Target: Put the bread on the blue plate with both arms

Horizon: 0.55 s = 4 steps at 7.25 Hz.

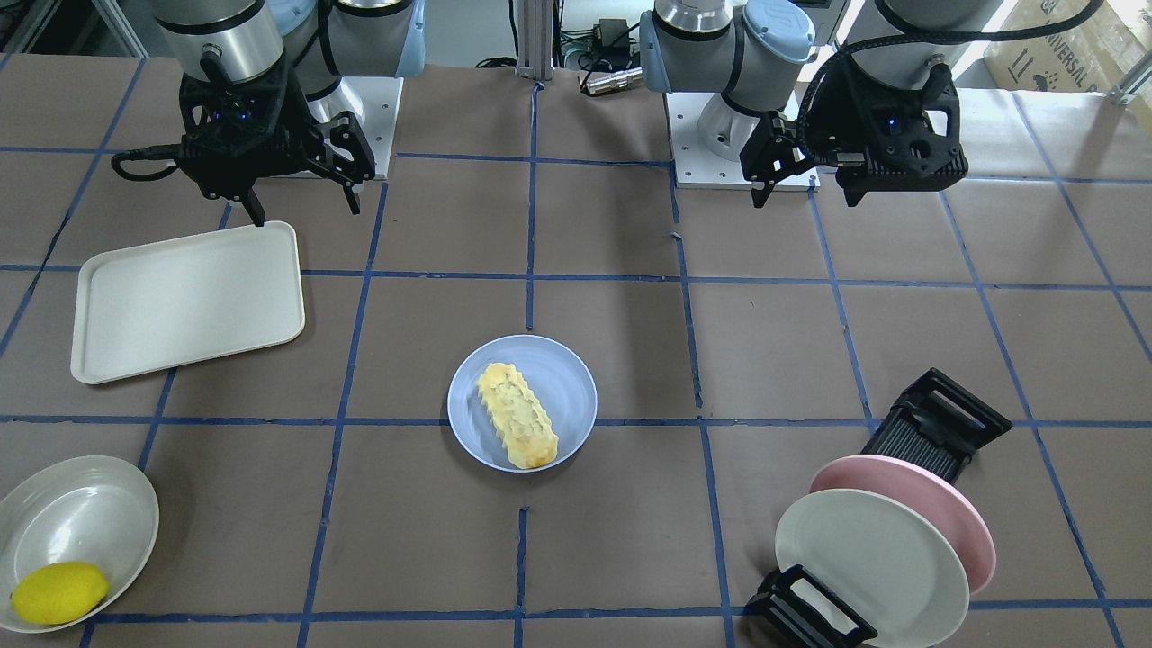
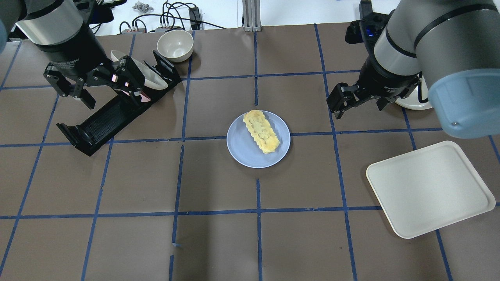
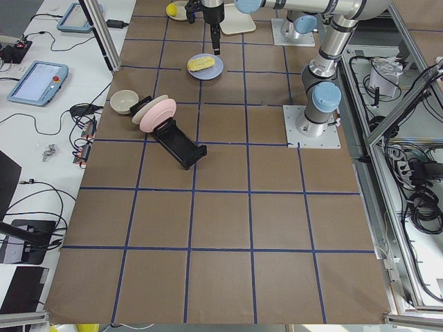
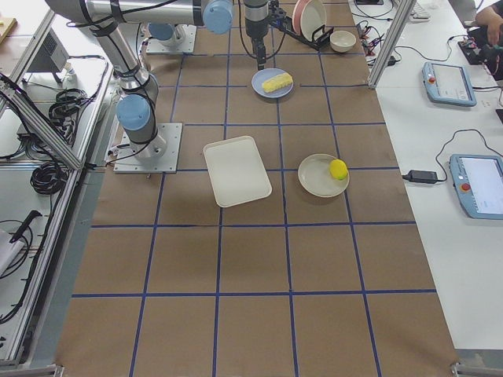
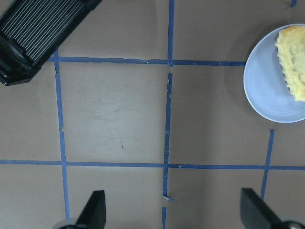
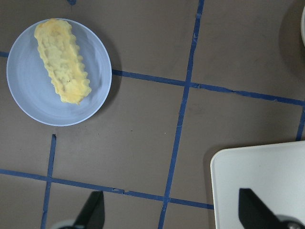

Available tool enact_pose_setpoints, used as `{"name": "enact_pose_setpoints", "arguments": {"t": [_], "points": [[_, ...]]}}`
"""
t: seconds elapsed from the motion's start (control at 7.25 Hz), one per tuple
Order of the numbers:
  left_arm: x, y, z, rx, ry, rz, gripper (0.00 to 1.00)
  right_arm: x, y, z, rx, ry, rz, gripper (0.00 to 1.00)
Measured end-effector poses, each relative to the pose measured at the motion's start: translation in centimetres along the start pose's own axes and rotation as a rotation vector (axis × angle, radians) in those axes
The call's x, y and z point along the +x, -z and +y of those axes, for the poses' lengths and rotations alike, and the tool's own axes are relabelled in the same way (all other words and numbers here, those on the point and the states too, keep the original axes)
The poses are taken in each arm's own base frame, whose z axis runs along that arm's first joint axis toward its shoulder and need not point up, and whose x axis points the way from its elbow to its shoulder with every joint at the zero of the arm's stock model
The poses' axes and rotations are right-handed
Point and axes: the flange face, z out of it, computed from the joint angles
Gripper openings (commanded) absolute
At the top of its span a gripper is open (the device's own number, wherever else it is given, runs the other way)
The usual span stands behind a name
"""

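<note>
While L end effector [image 5: 172, 210] & R end effector [image 6: 170, 210] gape empty, bumpy bread [image 2: 261, 131] sits on round blue plate [image 2: 242, 151].

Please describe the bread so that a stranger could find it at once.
At the middle of the brown table lies a round blue plate. The bread lies on it: a pale-yellow oblong loaf with a bumpy top, unlike the smooth lemon in the white bowl.
</note>
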Motion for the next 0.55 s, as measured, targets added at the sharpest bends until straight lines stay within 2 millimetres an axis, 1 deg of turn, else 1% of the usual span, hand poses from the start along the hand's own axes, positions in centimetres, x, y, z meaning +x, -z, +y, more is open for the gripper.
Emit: {"name": "enact_pose_setpoints", "arguments": {"t": [0.55], "points": [[-0.01,-0.03,0.04,0.000,0.000,-0.001,1.00,0.01,-0.39,0.29,-0.012,0.000,0.001,1.00]]}}
